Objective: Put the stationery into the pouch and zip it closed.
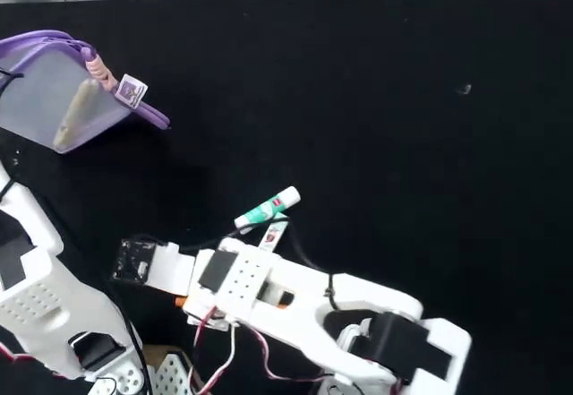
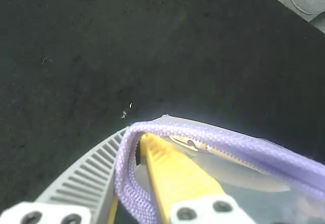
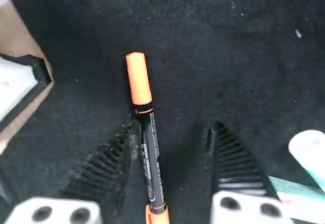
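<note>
Translucent soft pouch with purple zip tape [image 1: 54, 90]: mouth unzipped, rim pinched in the left gripper [image 2: 134, 137] with its yellow finger inside; one pale long item [image 1: 79, 108] shows through the wall. Black marker with orange cap [image 3: 144, 132]: lying on the black tabletop [image 1: 403, 99] between the spread fingers of the right gripper [image 3: 174, 130], against one finger, ungrasped; white glue stick with green label [image 1: 267, 209] lies just beside that gripper. Progress judged early: marker and glue stick still to be loaded, zip still to be closed.
</note>
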You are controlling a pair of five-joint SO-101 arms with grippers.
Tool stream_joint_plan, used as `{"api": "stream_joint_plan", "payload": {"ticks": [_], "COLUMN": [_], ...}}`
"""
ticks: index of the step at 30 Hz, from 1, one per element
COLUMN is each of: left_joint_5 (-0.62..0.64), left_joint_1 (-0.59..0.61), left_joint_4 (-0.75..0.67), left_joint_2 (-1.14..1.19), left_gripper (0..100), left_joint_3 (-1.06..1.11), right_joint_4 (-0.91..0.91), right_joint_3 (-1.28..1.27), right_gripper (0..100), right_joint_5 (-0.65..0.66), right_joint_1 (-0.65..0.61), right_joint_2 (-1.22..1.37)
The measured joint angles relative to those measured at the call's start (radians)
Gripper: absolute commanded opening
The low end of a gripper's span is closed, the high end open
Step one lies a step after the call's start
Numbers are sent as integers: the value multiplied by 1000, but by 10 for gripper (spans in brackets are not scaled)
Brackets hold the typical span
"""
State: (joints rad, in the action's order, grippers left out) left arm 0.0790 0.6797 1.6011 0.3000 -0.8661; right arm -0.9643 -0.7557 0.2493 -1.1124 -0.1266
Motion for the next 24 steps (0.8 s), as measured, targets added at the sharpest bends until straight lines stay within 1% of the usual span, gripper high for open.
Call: {"api": "stream_joint_plan", "payload": {"ticks": [9, 10, 12, 14, 17, 19, 24], "left_joint_5": [0, 0, 0, 0, 0, 0, 0], "left_joint_1": [0, 0, 0, 0, 0, 0, 0], "left_joint_4": [0, 0, 0, 0, 0, 0, 0], "left_joint_2": [2, 2, 2, 2, 2, 2, 2], "left_gripper": [29, 29, 29, 29, 29, 29, 29], "left_joint_3": [0, 0, 0, 0, 0, 0, 0], "right_joint_4": [-126, -141, -195, -239, -288, -301, -304], "right_joint_3": [160, 187, 250, 322, 402, 413, 402], "right_gripper": [211, 198, 122, 11, 39, 9, 11], "right_joint_5": [2, 2, 2, 2, 0, 0, 0], "right_joint_1": [-41, -41, -40, -37, -32, -34, -34], "right_joint_2": [180, 212, 279, 342, 407, 417, 410]}}
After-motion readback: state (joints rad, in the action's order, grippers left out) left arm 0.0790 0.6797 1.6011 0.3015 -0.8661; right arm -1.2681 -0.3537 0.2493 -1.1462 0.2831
